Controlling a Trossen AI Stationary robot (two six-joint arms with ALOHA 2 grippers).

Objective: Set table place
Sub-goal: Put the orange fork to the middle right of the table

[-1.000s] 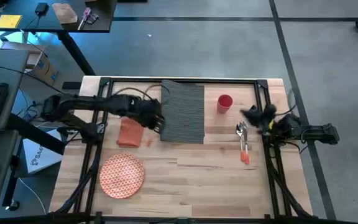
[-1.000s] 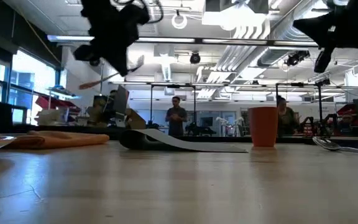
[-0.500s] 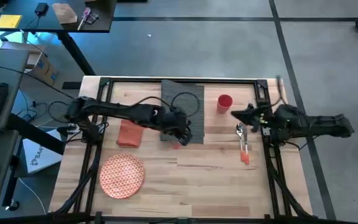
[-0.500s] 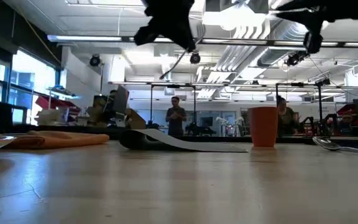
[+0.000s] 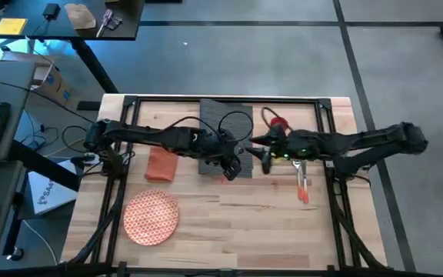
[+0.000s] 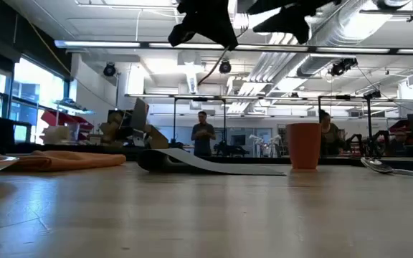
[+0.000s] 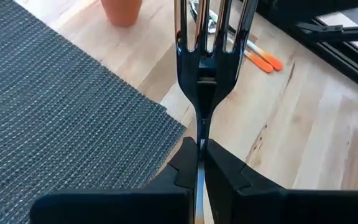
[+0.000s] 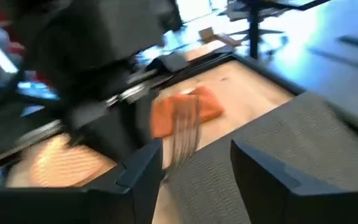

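The left tool [image 7: 199, 163] is pinching a fork [image 7: 204, 56] by its handle, tines pointing away, and is holding it in the air over the mat's [image 5: 225, 135] near right corner. The right tool [image 5: 258, 153] is hanging just beside it with its fingers [image 8: 263, 177] spread and empty, the fork's tines sitting in the gap between them in its wrist view.

The main risk, as I judge it, is a clash: the two tools are crowding the same spot, and a small misalignment could knock the fork loose or bend the grip. If this is a handover, letting go before the other tool is gripping would be dropping the fork onto the mat or the bench [image 5: 237, 223].

Nearest on the bench, the plate [image 5: 151, 217] is lying at the front left, not yet on the mat. Farther back, the napkin [image 5: 161, 165] is lying left of the mat. On the right, the remaining cutlery [image 5: 302, 185] is lying under the right arm, and the cup [image 5: 280, 123] is standing behind that arm, close enough to be tipped by it. The mat itself is lying toward the back edge.
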